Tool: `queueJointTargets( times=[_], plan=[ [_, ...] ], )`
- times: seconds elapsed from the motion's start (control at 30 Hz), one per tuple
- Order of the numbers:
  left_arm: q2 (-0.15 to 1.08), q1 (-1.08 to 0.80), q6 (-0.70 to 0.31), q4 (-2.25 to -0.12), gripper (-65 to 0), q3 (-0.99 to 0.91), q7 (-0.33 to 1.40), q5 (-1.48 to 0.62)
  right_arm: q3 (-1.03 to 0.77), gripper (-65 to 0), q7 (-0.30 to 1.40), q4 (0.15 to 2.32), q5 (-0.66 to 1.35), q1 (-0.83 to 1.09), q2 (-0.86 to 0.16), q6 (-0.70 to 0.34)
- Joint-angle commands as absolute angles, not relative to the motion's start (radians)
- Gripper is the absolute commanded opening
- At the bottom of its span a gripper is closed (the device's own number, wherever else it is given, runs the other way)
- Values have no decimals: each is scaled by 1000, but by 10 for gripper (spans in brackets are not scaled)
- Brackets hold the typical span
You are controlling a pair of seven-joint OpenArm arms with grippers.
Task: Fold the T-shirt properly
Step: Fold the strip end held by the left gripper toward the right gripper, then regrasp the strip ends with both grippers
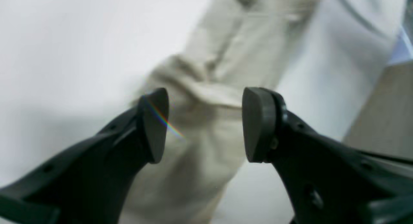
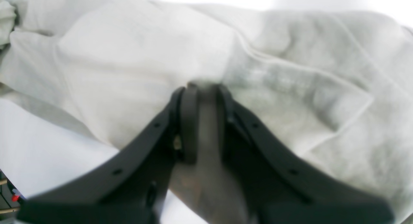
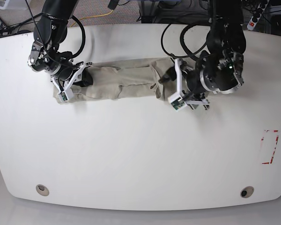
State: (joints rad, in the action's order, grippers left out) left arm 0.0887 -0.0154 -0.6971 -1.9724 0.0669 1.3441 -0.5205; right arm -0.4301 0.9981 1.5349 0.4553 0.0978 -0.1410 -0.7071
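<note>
The beige T-shirt (image 3: 126, 82) lies as a long wrinkled strip across the back half of the white table (image 3: 140, 150). My right gripper (image 3: 85, 78) is at the strip's left end. In the right wrist view this gripper (image 2: 206, 98) is shut on a fold of the T-shirt (image 2: 290, 72), with cloth pinched between its fingers. My left gripper (image 3: 170, 78) hovers over the strip, right of its middle. In the left wrist view this gripper (image 1: 206, 124) stands open, nothing between its pads (image 1: 258, 124), and the T-shirt (image 1: 226, 56) lies below it.
A red tape rectangle (image 3: 270, 146) marks the table near its right edge. Two round holes (image 3: 42, 190) sit near the front edge. Cables (image 3: 178, 33) hang over the back edge behind the arms.
</note>
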Motion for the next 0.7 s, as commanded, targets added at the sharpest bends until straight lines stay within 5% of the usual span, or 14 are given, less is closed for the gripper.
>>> queueJointTargets(
  times=[0.0, 0.37, 0.67],
  plan=[
    [134, -7, -698, -1992, -311, 15, 1343, -555, -435, -556, 1015, 1541, 435, 91, -148, -698],
    [275, -87, -698, -1980, -312, -153, 1293, -621, -437, -541, 1027, 1682, 437, 91, -148, -698],
    [278, -142, -698, -1828, -347, -53, 1162, -621, -642, -201, 1193, 1753, 489, 8, -105, -698]
  ],
)
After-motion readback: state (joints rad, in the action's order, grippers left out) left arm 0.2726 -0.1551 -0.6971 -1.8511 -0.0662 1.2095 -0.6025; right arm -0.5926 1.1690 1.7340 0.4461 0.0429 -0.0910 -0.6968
